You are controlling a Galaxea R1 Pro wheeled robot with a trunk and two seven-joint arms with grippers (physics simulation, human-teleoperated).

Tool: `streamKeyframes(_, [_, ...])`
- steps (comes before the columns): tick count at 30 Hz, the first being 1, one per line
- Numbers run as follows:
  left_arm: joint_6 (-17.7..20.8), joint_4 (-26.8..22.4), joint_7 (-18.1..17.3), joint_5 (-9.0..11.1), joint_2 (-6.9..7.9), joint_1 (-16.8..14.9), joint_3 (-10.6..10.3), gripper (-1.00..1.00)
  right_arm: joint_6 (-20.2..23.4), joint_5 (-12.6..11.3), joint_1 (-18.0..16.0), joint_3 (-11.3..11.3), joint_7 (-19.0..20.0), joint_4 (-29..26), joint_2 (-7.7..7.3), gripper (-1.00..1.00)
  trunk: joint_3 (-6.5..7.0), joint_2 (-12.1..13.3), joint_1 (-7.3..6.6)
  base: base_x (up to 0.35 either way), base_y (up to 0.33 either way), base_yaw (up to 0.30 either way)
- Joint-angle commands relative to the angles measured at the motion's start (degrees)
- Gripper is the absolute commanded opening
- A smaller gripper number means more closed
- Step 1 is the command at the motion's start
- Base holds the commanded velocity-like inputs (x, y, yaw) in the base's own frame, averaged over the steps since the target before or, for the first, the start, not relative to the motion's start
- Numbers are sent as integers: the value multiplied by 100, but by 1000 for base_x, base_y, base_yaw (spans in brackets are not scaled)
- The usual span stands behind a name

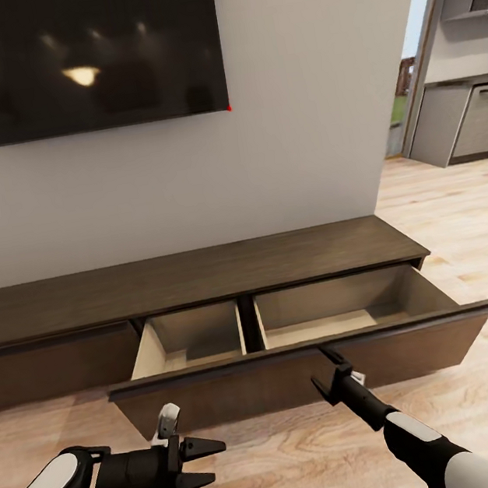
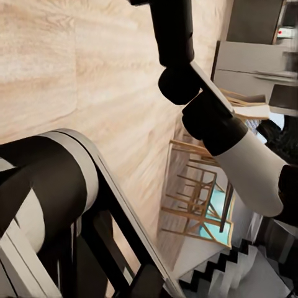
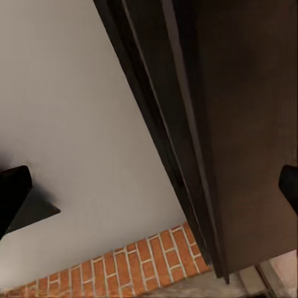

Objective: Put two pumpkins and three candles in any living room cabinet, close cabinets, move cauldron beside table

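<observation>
Wall-side cabinet (image 1: 202, 278) drawer out | left end effector (image 1: 206, 463) spread, empty | right end effector (image 1: 325, 354) spread at drawer front

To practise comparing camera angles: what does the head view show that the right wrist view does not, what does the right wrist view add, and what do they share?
Head view alone: part of the cabinet with its pulled-out drawer, pale inside and holding nothing visible, the wall-mounted TV, the left gripper with fingers apart, and the right gripper at the drawer front's top edge.

Right wrist view alone: red brickwork beyond the wall.

Both: the dark drawer front and the pale wall.
</observation>
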Motion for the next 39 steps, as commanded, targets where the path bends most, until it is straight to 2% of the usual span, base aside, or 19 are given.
streamKeyframes(1, [3, -4, 60, 89, 7, -5, -9, 100, 175, -55, -5, 40, 14, 6, -7, 100, 18, -1, -4, -58, 5, 0])
streamKeyframes(4, [3, -4, 60, 151, 10, -5, -1, 100, 486, -38, -5, 35, 13, 20, -19, 100, 84, 3, -12, -27, 2, 0])
streamKeyframes(6, [3, -4, 60, 165, 11, -5, 2, 100, 546, -28, -5, 42, 16, 26, -71, 100, 129, 6, -17, -9, 1, 0])
streamKeyframes(9, [3, -2, 61, 175, 12, -5, 3, 100, 600, -14, -5, 62, 15, 92, -178, 100, 187, 87, -64, -3, 0, 0])
streamKeyframes(11, [3, 3, 66, 175, 12, -7, 0, 100, 624, 52, -5, 104, 13, 299, -321, 100, 223, 168, -108, -1, 0, 0])
streamKeyframes(13, [3, 4, 68, 177, 12, -8, 7, 100, 632, 510, -5, 285, 20, 525, -467, 100, 259, 248, -152, 0, 0, 0])
streamKeyframes(15, [3, 5, 68, 172, 12, -12, 11, 100, 627, 1369, -5, 443, 54, 755, -615, 100, 295, 328, -195, 0, 0, 0])
streamKeyframes(16, [3, 5, 68, 172, 12, -13, 12, 100, 626, 1586, -5, 463, 65, 891, -636, 100, 313, 368, -217, 0, 0, 0])
streamKeyframes(19, [3, 5, 70, 171, 16, -13, 14, 100, 621, 1888, -5, 492, 91, 1292, -658, 100, 366, 488, -283, 0, 0, 0])
streamKeyframes(24, [2, 5, 86, 170, 19, -14, 22, 100, 582, 2083, -5, 514, 47, 1894, -673, 100, 456, 689, -393, 0, 0, 0])
streamKeyframes(27, [-4, 5, 99, 170, 18, -14, 22, 100, 259, 2142, -5, 517, 95, 2171, -670, 100, 510, 809, -459, 0, 0, 0])
streamKeyframes(36, [-5, 6, 122, 162, 6, -14, 13, 100, -428, 2164, -5, 511, 78, 2301, -669, 100, 672, 1170, -657, 0, 0, 0])
streamKeyframes(39, [-8, 5, 121, 161, 4, -14, 13, 100, -517, 2165, -5, 515, 55, 2304, -669, 100, 725, 1291, -723, 0, 0, 0])
